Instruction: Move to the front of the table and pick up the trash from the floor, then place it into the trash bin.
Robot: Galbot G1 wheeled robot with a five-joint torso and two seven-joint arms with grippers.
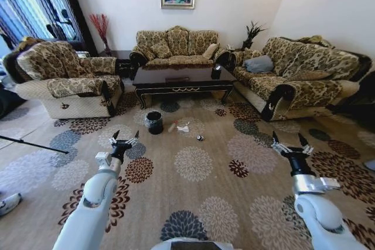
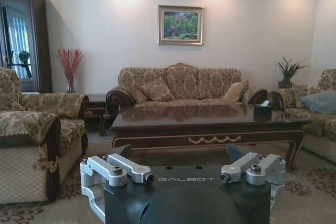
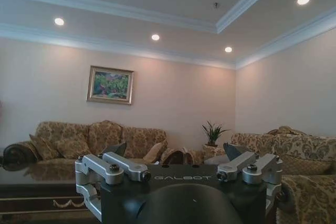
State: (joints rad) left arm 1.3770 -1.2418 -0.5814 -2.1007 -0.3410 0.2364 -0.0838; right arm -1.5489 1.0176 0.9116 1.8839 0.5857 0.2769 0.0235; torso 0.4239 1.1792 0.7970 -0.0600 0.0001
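Two grippers up front over the floor (image 1: 193,203), both held out level and well short of the litter: left gripper (image 1: 123,140) on the left, right gripper (image 1: 290,142) on the right, each with jaws spread wide and holding nothing. Same wide spread in the two wrist views, left gripper (image 2: 178,153), right gripper (image 3: 176,149).

One table (image 1: 181,80) ahead, long axis running left to right between the sofas, gold ornament on the front rail facing the robot; again in the left wrist view, table (image 2: 210,124), with a dark tissue box (image 2: 262,111) near its right end.

One trash bin (image 1: 154,122), upright on the carpet just in front of the table's left half, mouth up.

Three or so bits of trash to the right of the bin: a bottle (image 1: 173,126) lying down, long axis slanting toward the table, which end carries the cap too small to tell; a white crumpled paper (image 1: 183,127) just beside it; a small dark item (image 1: 200,138) a little nearer the robot and farther right. All apart from the bin, none touching it.
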